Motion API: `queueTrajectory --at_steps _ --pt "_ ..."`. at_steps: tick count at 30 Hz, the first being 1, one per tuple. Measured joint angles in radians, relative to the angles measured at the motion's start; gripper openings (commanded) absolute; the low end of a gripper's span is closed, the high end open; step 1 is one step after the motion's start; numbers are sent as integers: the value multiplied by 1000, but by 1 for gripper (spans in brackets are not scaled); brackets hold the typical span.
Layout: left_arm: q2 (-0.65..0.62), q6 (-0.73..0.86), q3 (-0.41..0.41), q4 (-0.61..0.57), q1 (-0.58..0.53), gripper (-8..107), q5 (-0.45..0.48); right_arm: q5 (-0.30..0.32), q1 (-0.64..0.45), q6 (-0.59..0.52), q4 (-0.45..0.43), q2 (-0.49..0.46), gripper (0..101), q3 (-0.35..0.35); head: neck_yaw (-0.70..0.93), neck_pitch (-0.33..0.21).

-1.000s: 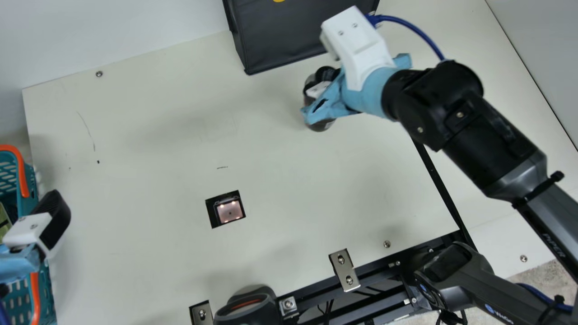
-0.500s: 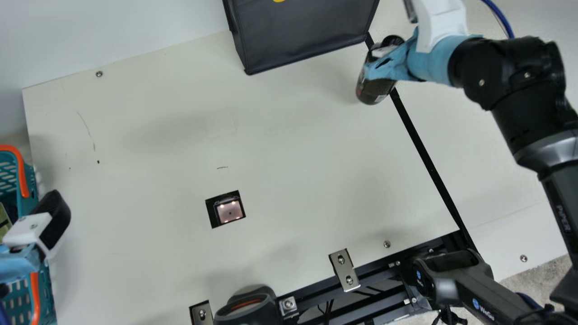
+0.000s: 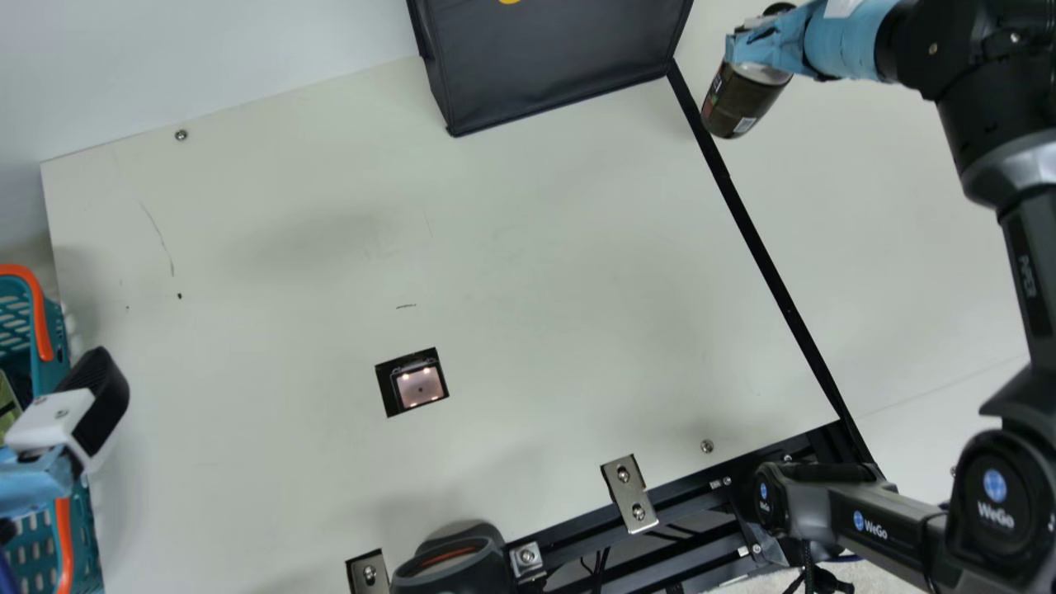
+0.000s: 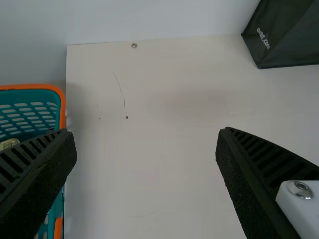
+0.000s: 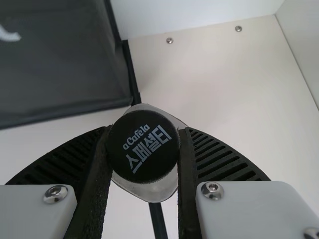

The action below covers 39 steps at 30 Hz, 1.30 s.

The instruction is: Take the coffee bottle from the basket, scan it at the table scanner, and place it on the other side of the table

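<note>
Coffee bottle [image 3: 737, 103], one, dark, black-capped: tilted at the bench [image 3: 536, 280]'s right part, near the black bag [image 3: 561, 66] and by the black strip [image 3: 771, 268].
Right tool [image 3: 749, 48], one: clamped on the bottle, the cap between its ribbed fingers.
Left tool [image 3: 101, 404], one: fingers spread wide with nothing between them, at the teal basket [image 3: 54, 334], bench's left edge.
Table scanner [image 3: 419, 386], one: set into the bench, lit.

an open way crosses the table [image 3: 569, 272] between scanner [image 3: 420, 386] and obstructing dark bag [image 3: 553, 66].
</note>
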Motion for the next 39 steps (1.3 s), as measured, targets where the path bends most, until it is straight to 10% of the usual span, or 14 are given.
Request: queueTrajectory --at_steps 24,34,39 --pt "0 0 0 0 0 90 0 -12 -86 94 -60 387 0 -382 0 0" --pt "0 0 0 0 0 90 0 -5 -101 124 -81 457 0 -427 0 0" --pt "0 0 0 0 0 90 0 -5 -106 133 -85 462 17 -420 0 0"
